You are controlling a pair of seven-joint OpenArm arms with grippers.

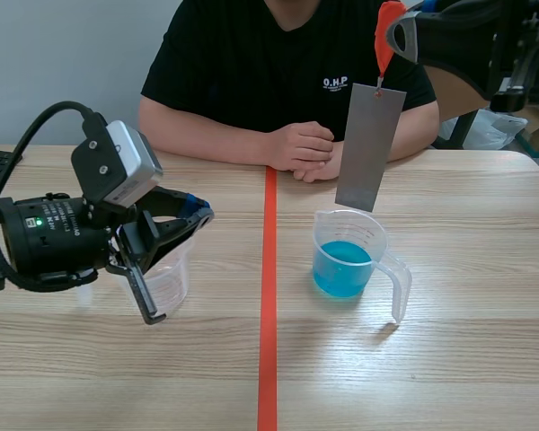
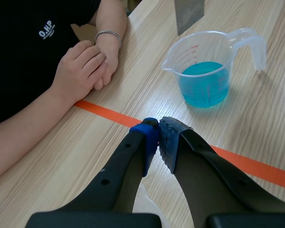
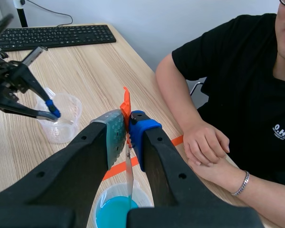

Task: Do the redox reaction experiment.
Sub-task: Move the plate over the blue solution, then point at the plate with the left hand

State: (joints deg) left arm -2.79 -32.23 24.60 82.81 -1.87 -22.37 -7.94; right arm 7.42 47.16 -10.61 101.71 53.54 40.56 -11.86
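Note:
A clear measuring cup point(image 1: 357, 260) holding blue liquid point(image 1: 341, 268) stands right of the tape line. Over it hangs a grey metal strip point(image 1: 370, 148) from an orange clip point(image 1: 385, 31). My right gripper point(image 1: 397, 38) is raised and shut on that clip point(image 3: 126, 105). The strip's lower end is about level with the cup's rim. In the right wrist view the strip point(image 3: 129, 175) runs edge-on down toward the blue liquid point(image 3: 115, 213). An empty clear beaker point(image 1: 168, 280) stands at the left. My left gripper point(image 1: 196, 215) hovers just above it, its pads point(image 2: 152, 135) closed on nothing.
A person sits across the table with hands point(image 1: 305, 148) resting near the tape line point(image 1: 269, 296), close behind the cup. A black keyboard point(image 3: 52, 35) lies at the far left edge. Bare wood stretches in front of both containers.

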